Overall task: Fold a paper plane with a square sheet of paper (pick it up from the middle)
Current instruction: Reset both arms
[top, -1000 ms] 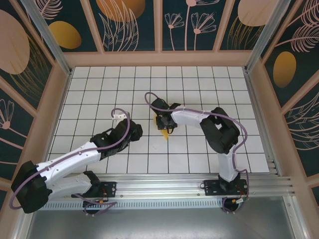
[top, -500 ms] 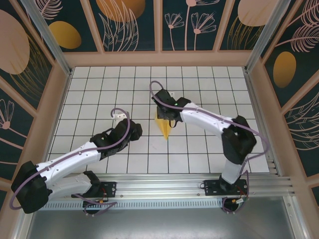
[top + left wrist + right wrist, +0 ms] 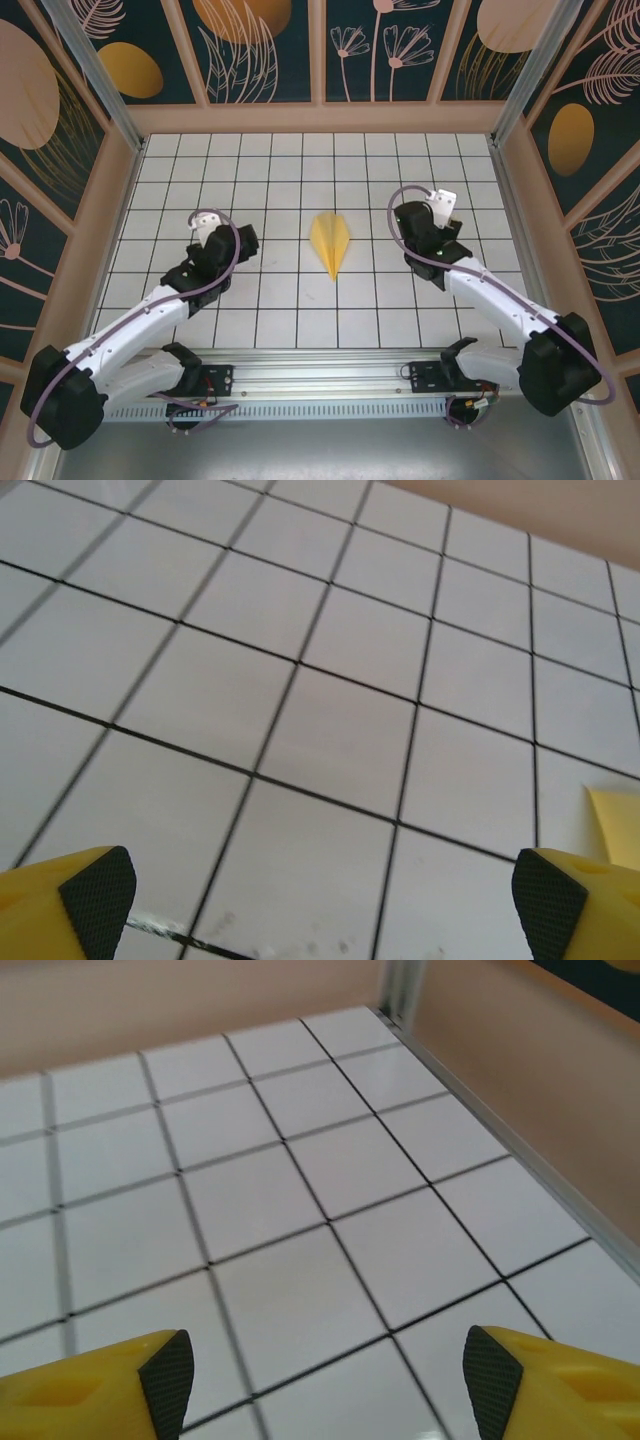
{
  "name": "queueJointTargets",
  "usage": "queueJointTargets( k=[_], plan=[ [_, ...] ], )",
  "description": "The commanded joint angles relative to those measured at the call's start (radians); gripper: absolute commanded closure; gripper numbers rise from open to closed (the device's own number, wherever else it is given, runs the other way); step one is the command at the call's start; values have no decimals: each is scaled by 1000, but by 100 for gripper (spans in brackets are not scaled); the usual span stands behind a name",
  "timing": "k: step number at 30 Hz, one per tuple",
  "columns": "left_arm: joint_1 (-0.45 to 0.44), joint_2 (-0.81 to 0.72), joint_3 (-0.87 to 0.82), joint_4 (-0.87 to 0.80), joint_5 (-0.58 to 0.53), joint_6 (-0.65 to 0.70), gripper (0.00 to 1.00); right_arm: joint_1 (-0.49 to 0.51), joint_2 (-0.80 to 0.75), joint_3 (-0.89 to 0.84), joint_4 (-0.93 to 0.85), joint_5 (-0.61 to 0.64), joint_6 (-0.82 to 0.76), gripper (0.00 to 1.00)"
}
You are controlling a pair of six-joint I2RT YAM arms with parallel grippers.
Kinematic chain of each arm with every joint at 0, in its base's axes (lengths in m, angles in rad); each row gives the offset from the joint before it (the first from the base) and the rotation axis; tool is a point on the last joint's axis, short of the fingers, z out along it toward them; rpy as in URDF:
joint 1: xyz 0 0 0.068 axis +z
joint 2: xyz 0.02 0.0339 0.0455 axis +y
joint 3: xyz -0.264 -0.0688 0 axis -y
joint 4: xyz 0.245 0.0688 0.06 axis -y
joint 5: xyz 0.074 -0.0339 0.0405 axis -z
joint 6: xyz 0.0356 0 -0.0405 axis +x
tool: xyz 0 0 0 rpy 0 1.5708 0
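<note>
The yellow paper plane (image 3: 331, 241) lies flat on the white grid table in the top view, a slim dart with its tip pointing toward the near edge. A corner of the paper plane (image 3: 612, 815) peeks in at the right of the left wrist view. My left gripper (image 3: 208, 228) sits about two tiles left of it and is open, nothing between its fingers (image 3: 97, 885). My right gripper (image 3: 440, 203) stands about two tiles to the right of the plane, also open and empty, its fingers (image 3: 168, 1370) far apart over bare tiles.
The white grid table (image 3: 270, 190) is walled by beige boards. The right wall and its metal rail (image 3: 480, 1110) run close by the right gripper. An aluminium rail (image 3: 330, 370) carries both arm bases at the near edge.
The right gripper let go of the paper plane and swung away to the right. The left gripper drew back left and farther up the table. The plane now lies alone.
</note>
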Motion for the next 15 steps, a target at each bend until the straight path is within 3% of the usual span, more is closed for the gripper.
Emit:
queueJointTargets(
  k=[1,6,9,13,15],
  plan=[
    [68,-9,-36,108,-61,90,1,-90,19,-94,256,-34,-156,25],
    [187,29,-66,183,-57,133,1,-240,103,-246,616,-242,-302,25],
    [252,45,-99,265,-57,180,1,-277,157,-278,769,-342,-348,25],
    [314,51,-166,433,-100,233,2,-329,241,-401,1148,-529,-442,25],
    [329,68,-188,521,-115,271,1,-341,262,-387,1154,-602,-497,27]
  ],
)
